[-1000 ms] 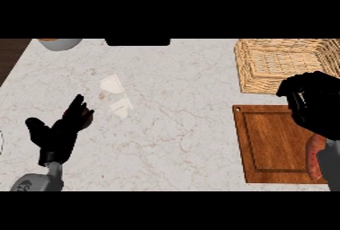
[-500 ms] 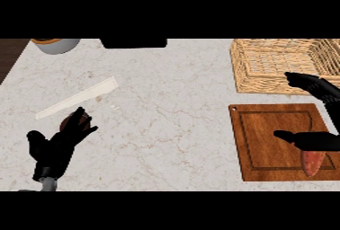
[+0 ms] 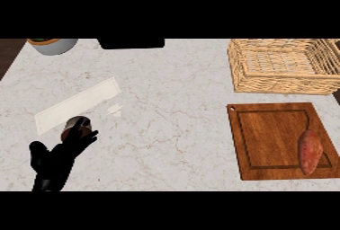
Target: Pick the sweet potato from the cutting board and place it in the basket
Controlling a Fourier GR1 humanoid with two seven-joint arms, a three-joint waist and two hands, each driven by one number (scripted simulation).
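My left hand point(image 3: 58, 158) shows at the lower left of the head view, fingers straight and relaxed, pointing up and away from me, holding nothing. It has been drawing back toward me. My right hand shows nowhere in this view, so I cannot report its fingers.

Just beyond my left fingertips sits a small dark round object point(image 3: 76, 126); what it is I cannot tell. Past that, further out and slightly left, lies a pale flat rectangular sheet point(image 3: 76, 105) set at a slant on the counter point(image 3: 166, 90).

Well to the right of my left hand is the cutting board point(image 3: 279, 140). The sweet potato point(image 3: 310, 150) lies on it, lengthwise near the board's right edge, thin end pointing away from me. Nothing touches it.

Beyond the board, on the far right, stands the basket point(image 3: 282, 67), with nothing visible inside. A grey pot point(image 3: 53, 45) and a dark object point(image 3: 131, 43) sit along the far edge.

Judgement: the pick has not begun. The next move calls for my right hand to come over the board's right side, descend on the sweet potato across its width, and close round its thick middle before lifting toward the basket.
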